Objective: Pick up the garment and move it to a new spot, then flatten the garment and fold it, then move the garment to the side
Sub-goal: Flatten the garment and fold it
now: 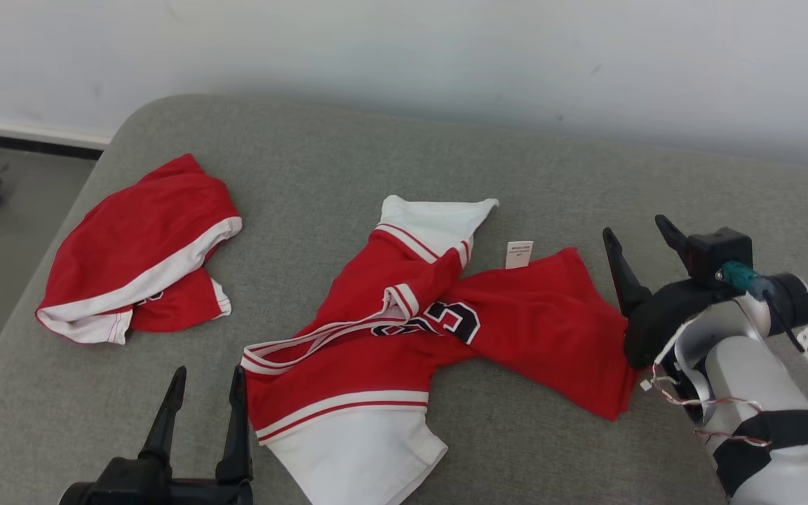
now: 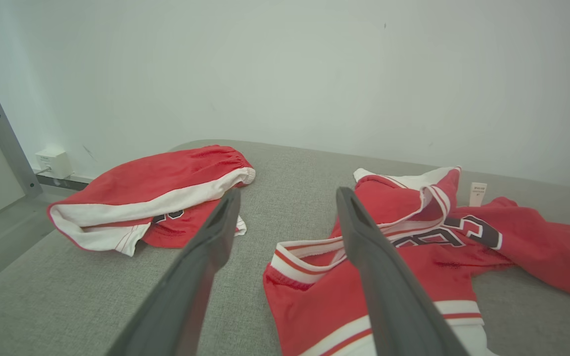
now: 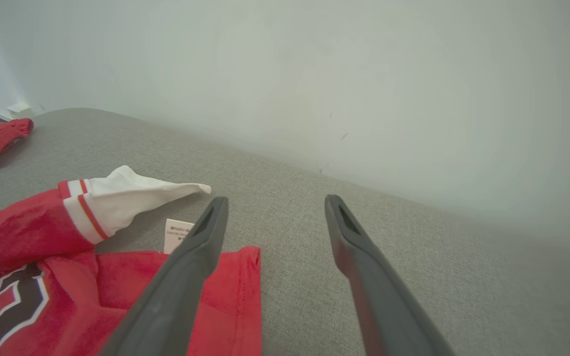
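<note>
We see the crumpled red jersey (image 1: 376,358) mid-frame, left gripper (image 1: 208,369) lower left, right gripper (image 1: 634,225) at right, both jaws spread, empty.

1. Grey cushion (image 1: 348,154): we record a bare strip along its far edge, below the wall (image 1: 446,56).
2. Crumpled jersey (image 1: 530,330) — fills the middle from the near side up, white tag (image 1: 519,254) at its far side.
3. Red shorts (image 1: 137,245) block the left end; we note an open lane between them and the jersey.
4. Left gripper (image 1: 209,372), jaws apart, stands at that lane's near end; right gripper (image 1: 634,226), jaws apart, just right of the jersey — bare cushion beyond.
</note>
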